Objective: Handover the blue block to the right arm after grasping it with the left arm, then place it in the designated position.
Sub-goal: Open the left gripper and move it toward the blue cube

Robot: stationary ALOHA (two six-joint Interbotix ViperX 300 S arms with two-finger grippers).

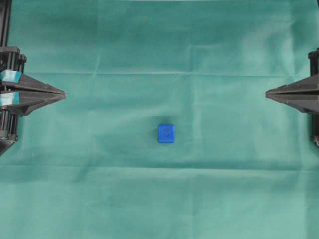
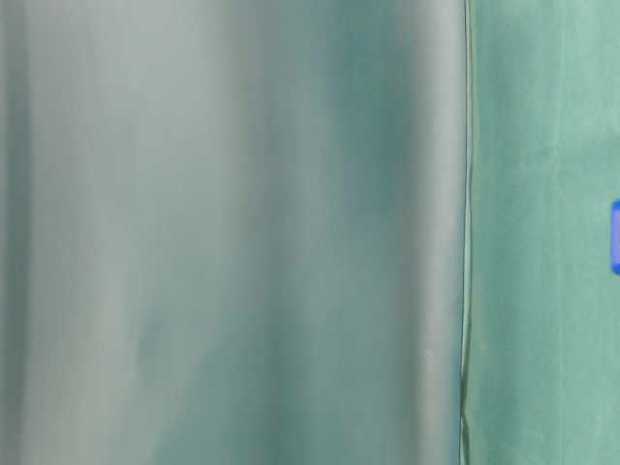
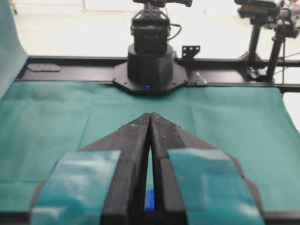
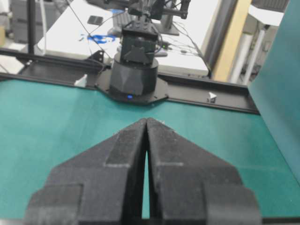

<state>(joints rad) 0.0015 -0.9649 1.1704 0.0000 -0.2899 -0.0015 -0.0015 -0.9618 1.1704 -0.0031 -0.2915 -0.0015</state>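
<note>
We had the overhead view looking straight down on the green cloth [image 1: 159, 50]. The table-level view sat close and blurred, sharing only the blue block [image 2: 615, 235] at its right edge. Each wrist camera looked along its closed fingers across the cloth toward the opposite arm's base.

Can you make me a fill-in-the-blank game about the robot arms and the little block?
1. The block lying on the cloth is ____ in color.
2. The left gripper has ____-colored tape on its fingers.
3. Both the left gripper and the right gripper are ____, holding nothing.
4. The block lies ____ the two grippers, touching neither.

Missing words: blue; teal; shut; between
</note>
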